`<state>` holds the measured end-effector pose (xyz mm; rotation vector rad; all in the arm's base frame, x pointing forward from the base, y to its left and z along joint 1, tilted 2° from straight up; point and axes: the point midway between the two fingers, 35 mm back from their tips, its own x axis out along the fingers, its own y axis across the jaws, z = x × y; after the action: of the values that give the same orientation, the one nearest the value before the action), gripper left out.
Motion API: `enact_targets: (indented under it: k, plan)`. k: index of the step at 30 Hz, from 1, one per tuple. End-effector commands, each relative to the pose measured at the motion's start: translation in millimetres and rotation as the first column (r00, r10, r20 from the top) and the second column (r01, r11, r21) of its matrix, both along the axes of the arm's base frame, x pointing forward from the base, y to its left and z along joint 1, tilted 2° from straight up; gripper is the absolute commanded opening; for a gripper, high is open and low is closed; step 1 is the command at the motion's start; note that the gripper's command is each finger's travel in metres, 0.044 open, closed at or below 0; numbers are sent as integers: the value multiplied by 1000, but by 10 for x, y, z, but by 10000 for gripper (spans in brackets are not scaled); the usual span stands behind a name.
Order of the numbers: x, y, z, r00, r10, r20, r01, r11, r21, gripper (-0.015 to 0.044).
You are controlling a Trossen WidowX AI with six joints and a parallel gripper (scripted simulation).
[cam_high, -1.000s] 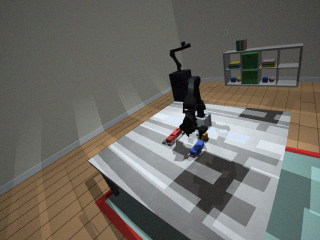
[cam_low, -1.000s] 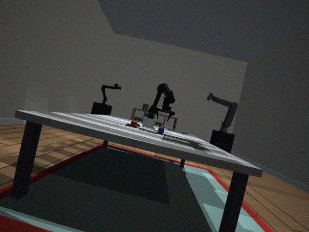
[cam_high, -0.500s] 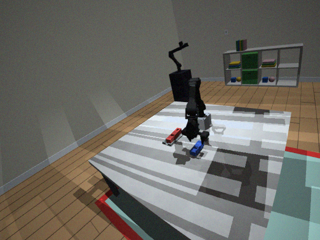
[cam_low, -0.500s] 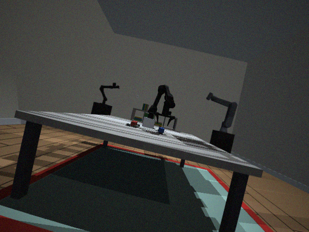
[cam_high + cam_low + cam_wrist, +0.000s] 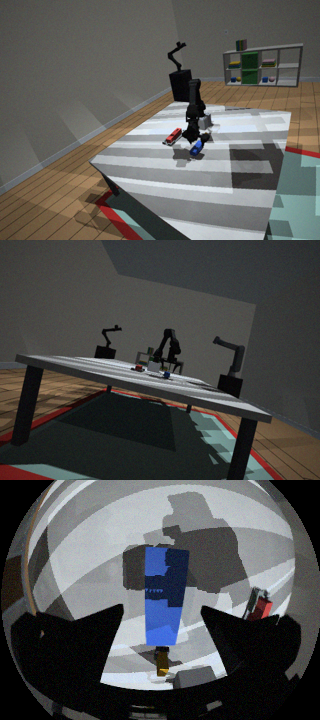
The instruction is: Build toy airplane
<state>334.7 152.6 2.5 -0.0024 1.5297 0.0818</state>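
Observation:
The red fuselage [image 5: 173, 135] [image 5: 138, 367] [image 5: 262, 609] lies lengthwise on the grey cradle [image 5: 165, 143] [image 5: 254, 600], its top sockets facing up; nothing stands on it. The blue wing [image 5: 195, 149] [image 5: 166, 374] [image 5: 160, 595] is a long block lying on the table, apart from the cradle. The small yellow tail fin [image 5: 162, 665] is beyond the wing's end, mostly hidden behind the gripper in the top view. My gripper [image 5: 196, 144] [image 5: 168, 371] [image 5: 163, 608] is open and empty, low over the wing, with one finger to each side of it in the wrist view.
The grey box [image 5: 206, 122] [image 5: 153, 367] [image 5: 195, 677] at the arm's base stands behind the parts. The cradle is to the wing's left in the top view. Other arms on black pedestals [image 5: 180, 85] [image 5: 230, 385] and a shelf [image 5: 267, 47] stand beyond the table.

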Motion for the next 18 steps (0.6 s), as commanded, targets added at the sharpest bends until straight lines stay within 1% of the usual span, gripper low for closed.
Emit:
enact_targets:
  k: [1,17,18]
  plan:
    - [-11,-1,-99,1000,-7,-6,7,1000,-3,440]
    - [-11,7,-335,1000,-7,-6,7,1000,-3,440]
    - [-11,7,-335,1000,-7,-6,7,1000,-3,414]
